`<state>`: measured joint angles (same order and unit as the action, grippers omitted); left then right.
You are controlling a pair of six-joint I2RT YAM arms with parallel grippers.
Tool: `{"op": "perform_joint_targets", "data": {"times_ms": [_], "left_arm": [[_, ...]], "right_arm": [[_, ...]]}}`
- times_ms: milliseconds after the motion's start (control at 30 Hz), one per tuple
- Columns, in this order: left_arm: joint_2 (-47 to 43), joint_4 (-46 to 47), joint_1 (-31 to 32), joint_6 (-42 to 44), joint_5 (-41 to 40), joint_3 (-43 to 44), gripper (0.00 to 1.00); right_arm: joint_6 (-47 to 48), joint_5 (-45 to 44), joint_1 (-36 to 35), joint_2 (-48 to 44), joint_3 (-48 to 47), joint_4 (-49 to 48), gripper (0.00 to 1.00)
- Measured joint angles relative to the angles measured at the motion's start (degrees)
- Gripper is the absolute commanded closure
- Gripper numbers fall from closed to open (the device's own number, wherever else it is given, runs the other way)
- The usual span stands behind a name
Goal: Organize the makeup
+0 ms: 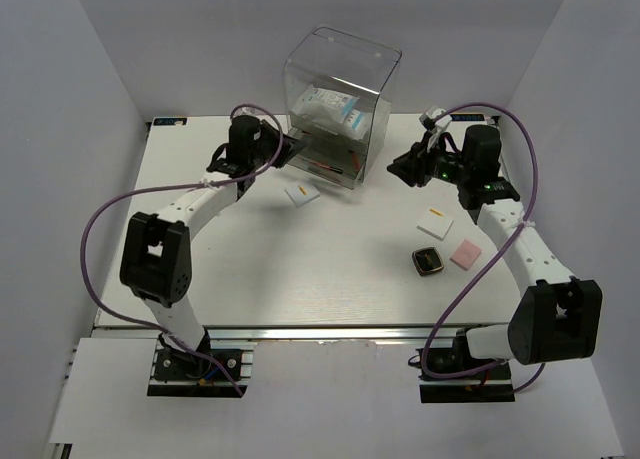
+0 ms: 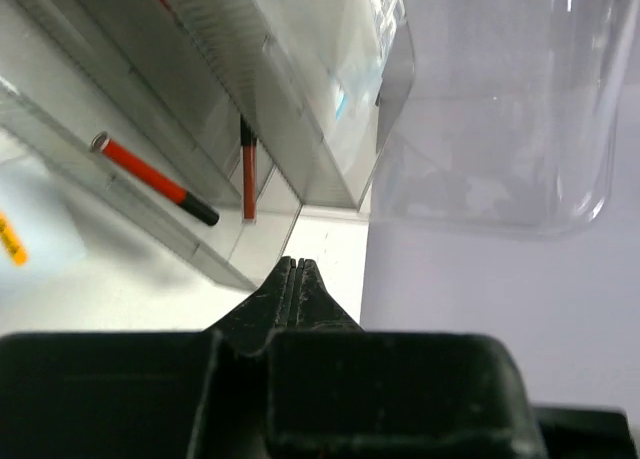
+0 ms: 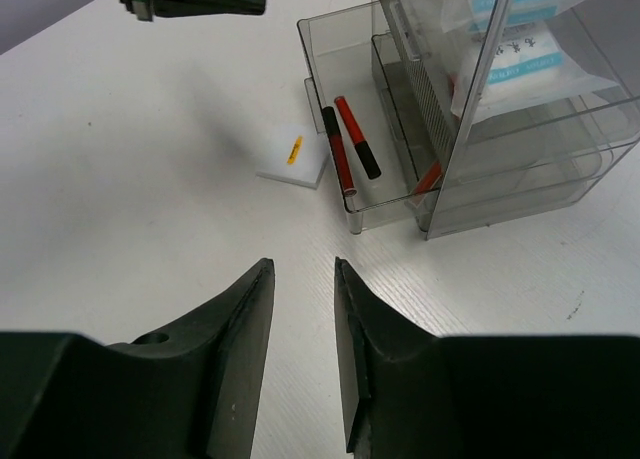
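1. At the far edge of the table [image 1: 250,279] a clear drawer box [image 1: 340,79] stands upright. A packet [image 1: 325,109] with white contents and blue print sits in its upper part.
2. Lower down, a drawer [image 3: 335,54] is pulled out of the box toward the left arm's side. Two red sticks [image 3: 357,139] with black ends lie in it side by side, close together.
3. The left gripper [image 2: 296,274] is closed, its fingers pressed flat together with nothing between them. It sits close by the pulled-out drawer, on the box's left side. Whether its tip touches the plastic cannot be told.
4. A white square with an orange mark [image 1: 302,193] lies flat on the table just in front of the open drawer. It is near the drawer but not touching it.
5. The right gripper [image 3: 300,271] hangs above the table to the right of the box, pointing toward the drawer. Its jaws stand apart and hold nothing; only bare tabletop shows in the gap.
6. On the right side of the table, near the right arm, lie three more things. Another white square [image 1: 435,221] with an orange mark is farthest back.
7. Nearer the front, a pink square [image 1: 465,252] lies just beside a black compact [image 1: 428,262] with a gold rim. The two are close but apart, and both lie well away from the box.
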<state>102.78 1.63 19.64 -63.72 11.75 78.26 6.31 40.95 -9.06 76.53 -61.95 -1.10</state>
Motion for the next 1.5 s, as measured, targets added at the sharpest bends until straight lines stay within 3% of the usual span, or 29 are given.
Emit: {"op": "perform_joint_targets", "data": {"times_ms": [233, 567, 967, 1500], "left_arm": [[-7.5, 6.5, 0.0, 1.4, -0.6, -14.1, 1.00], [-7.6, 10.1, 0.0, 1.1, -0.7, -21.5, 1.00], [-6.2, 13.3, 0.0, 0.4, -0.5, -21.6, 1.00], [10.4, 11.7, 0.0, -1.0, 1.9, -9.5, 1.00]], "right_arm": [[0.1, 0.4, 0.0, 1.2, -0.1, 0.1, 0.63], [0.5, -0.1, 0.0, 1.7, -0.1, 1.2, 0.63], [1.6, -1.7, 0.0, 1.7, -0.1, 3.1, 0.62], [1.9, -4.8, 0.0, 0.6, 3.7, 4.0, 0.59]]}}
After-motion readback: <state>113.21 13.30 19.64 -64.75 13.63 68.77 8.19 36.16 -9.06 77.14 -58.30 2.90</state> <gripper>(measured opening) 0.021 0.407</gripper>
